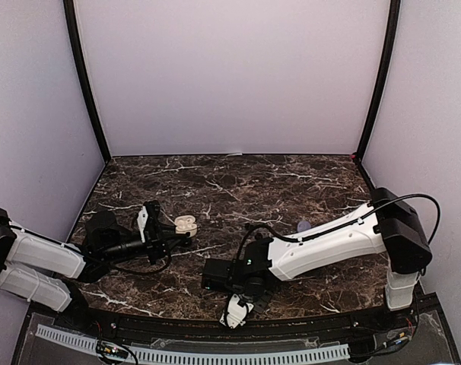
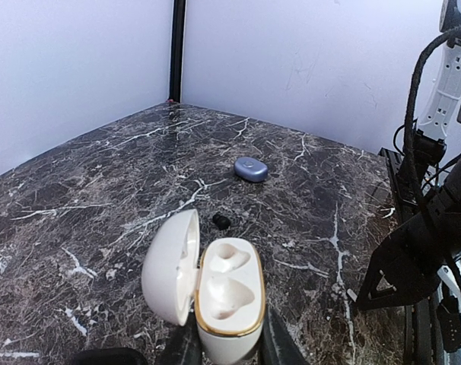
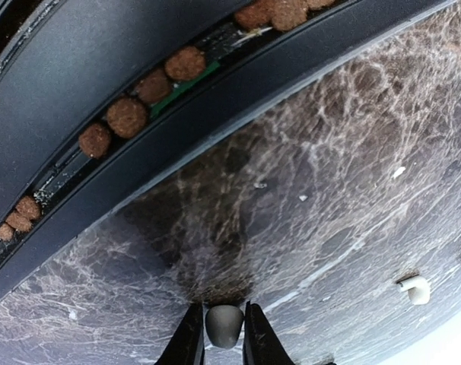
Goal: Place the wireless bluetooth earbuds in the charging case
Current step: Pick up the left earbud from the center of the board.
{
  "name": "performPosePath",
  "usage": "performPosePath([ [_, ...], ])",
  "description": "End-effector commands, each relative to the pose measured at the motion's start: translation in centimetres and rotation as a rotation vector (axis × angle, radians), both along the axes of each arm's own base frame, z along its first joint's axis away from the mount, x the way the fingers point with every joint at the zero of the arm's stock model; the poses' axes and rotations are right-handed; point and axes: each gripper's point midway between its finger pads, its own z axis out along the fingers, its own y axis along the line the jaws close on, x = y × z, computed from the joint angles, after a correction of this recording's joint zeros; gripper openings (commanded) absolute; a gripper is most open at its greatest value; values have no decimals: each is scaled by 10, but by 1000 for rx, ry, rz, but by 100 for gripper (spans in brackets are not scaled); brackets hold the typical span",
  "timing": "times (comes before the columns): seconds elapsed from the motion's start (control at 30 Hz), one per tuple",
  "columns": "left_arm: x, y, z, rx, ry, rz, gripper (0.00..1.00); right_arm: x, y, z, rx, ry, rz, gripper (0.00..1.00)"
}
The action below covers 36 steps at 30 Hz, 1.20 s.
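Observation:
The white charging case (image 2: 229, 293) with a gold rim is held between the fingers of my left gripper (image 2: 230, 344). Its lid (image 2: 172, 266) is swung open to the left and both wells are empty. From above, the case (image 1: 185, 224) sits left of centre. A dark earbud (image 2: 221, 221) lies on the marble just beyond it. My right gripper (image 3: 224, 328) is low over the table near the front edge (image 1: 236, 310), its jaws closing on a pale grey earbud (image 3: 224, 323). Another white earbud (image 3: 415, 289) lies on the table to its right.
A small blue-grey oval case (image 2: 251, 168) rests closed farther back on the marble table (image 1: 215, 182), also seen from above as the blue-grey case (image 1: 303, 226). A black rail with brown pads (image 3: 139, 114) runs along the table's front edge. Purple walls enclose three sides.

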Motion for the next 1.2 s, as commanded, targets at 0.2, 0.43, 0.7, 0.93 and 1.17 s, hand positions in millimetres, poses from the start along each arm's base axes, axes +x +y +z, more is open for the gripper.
performPosePath([
  [0.2, -1, 2, 2, -5, -20, -4, 8, 5, 6, -12, 1, -22, 8, 11],
  [0.43, -2, 2, 1, -3, -21, -8, 8, 3, 18, 4, 75, 15, -33, 6],
  [0.7, -6, -1, 2, -9, -34, -39, 8, -3, 37, 44, 282, 117, -86, 5],
  [0.93, -15, -8, 3, -25, -41, -111, 8, -15, 61, 106, 623, 302, -137, 2],
  [1.17, -22, -16, 3, -53, -30, -184, 8, -15, 65, 171, 946, 483, -201, 2],
])
